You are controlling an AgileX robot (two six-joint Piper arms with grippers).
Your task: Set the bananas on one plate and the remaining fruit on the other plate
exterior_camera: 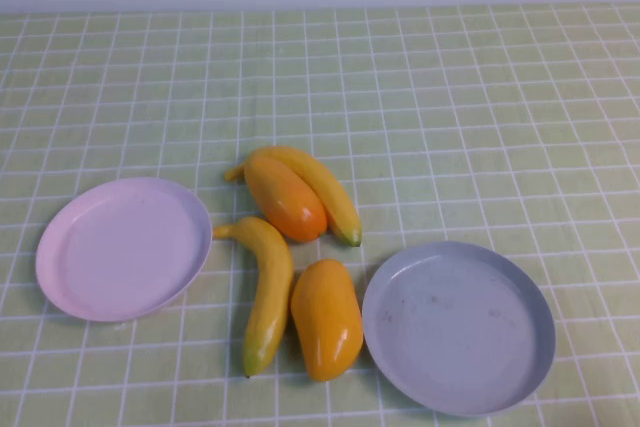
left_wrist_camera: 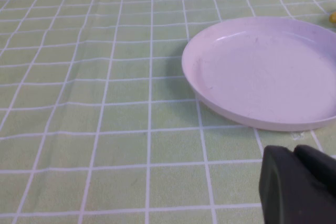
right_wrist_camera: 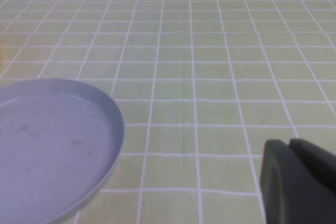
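Nearest my high camera, grey-blue plate [exterior_camera: 458, 327] is sitting bare at front right, its near rim almost reaching the frame edge. Pale pink plate [exterior_camera: 122, 248] is lying bare at left. Between them: one banana [exterior_camera: 265, 292] is lying beside a yellow-orange mango [exterior_camera: 326, 318]; farther back, second banana [exterior_camera: 322, 190] is curving behind the reddish mango [exterior_camera: 285, 197], partly hidden. Neither arm is showing overhead. Left gripper [left_wrist_camera: 299, 184] and right gripper [right_wrist_camera: 299, 179] are each cut off at a wrist-view corner; both are shut and empty. Green checked tablecloth [exterior_camera: 450, 97] is lying open behind.
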